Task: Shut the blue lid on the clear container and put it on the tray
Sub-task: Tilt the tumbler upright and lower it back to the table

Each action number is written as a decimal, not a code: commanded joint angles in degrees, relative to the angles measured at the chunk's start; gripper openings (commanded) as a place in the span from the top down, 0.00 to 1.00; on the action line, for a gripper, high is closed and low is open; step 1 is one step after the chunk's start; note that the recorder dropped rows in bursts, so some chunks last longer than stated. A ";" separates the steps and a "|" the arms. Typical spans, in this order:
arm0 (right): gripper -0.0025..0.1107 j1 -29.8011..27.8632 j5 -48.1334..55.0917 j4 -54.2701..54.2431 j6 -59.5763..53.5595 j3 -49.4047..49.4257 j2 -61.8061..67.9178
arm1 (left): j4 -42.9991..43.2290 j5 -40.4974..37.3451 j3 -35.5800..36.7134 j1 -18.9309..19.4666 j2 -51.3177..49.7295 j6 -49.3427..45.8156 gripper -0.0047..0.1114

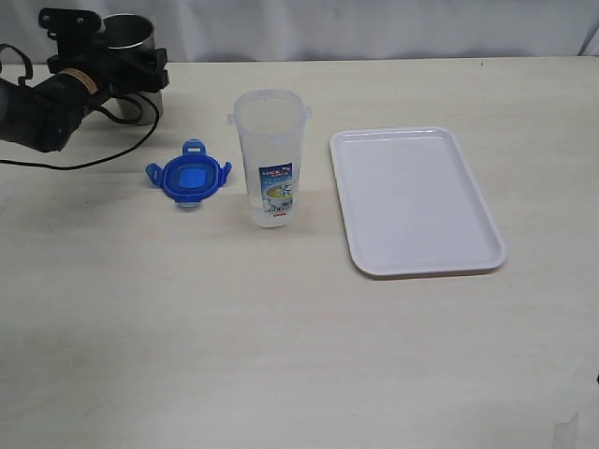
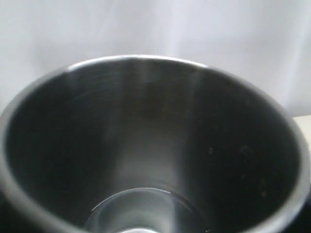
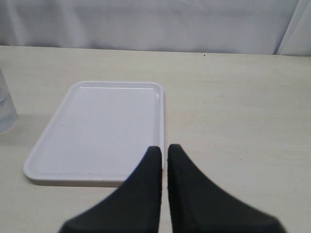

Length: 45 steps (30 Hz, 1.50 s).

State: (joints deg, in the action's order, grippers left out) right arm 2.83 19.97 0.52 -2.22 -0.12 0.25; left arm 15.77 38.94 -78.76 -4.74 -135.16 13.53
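Observation:
The blue lid (image 1: 188, 176) lies flat on the table, just left of the clear container (image 1: 271, 154), which stands upright and open with its label facing me. The empty white tray (image 1: 416, 201) lies to the container's right. My left gripper (image 1: 117, 70) is at the far back left, its black body wrapped across a steel cup (image 1: 129, 36). The left wrist view looks straight into that cup (image 2: 146, 121) and the fingers are hidden. My right gripper (image 3: 164, 148) is shut on nothing, hovering near the tray's (image 3: 97, 126) corner. A sliver of the container (image 3: 6, 109) shows there.
A black cable (image 1: 103, 154) loops on the table from the left arm toward the lid. A white curtain backs the table's far edge.

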 commanded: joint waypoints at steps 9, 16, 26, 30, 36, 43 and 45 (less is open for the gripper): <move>0.94 -0.25 -0.16 0.16 0.00 0.12 -0.25 | 0.03 -3.10 -0.34 0.04 0.62 2.81 0.24; 0.94 -0.25 -0.16 0.16 0.00 0.12 -0.25 | 0.09 -4.40 -0.23 0.04 0.74 3.35 0.24; 0.94 -0.25 -0.16 0.16 0.00 0.12 -0.25 | 3.65 -4.53 -0.23 0.04 0.74 3.27 0.05; 0.94 -0.25 -0.16 0.16 0.00 0.12 -0.25 | 3.30 -9.12 -0.23 0.18 0.85 3.40 0.05; 0.94 -0.25 -0.16 0.16 0.00 0.12 -0.25 | 2.65 -10.49 0.71 0.09 2.31 3.49 0.05; 0.94 -0.25 -0.16 0.16 0.00 0.12 -0.25 | 2.54 -9.95 4.84 0.09 5.70 3.24 0.05; 0.94 -0.25 -0.16 0.16 0.00 0.12 -0.25 | 2.54 -9.92 5.98 0.09 6.01 3.24 0.05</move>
State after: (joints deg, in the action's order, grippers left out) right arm 2.83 19.97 0.52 -2.22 -0.12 0.25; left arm 18.95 28.49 -74.35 -4.74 -130.03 16.70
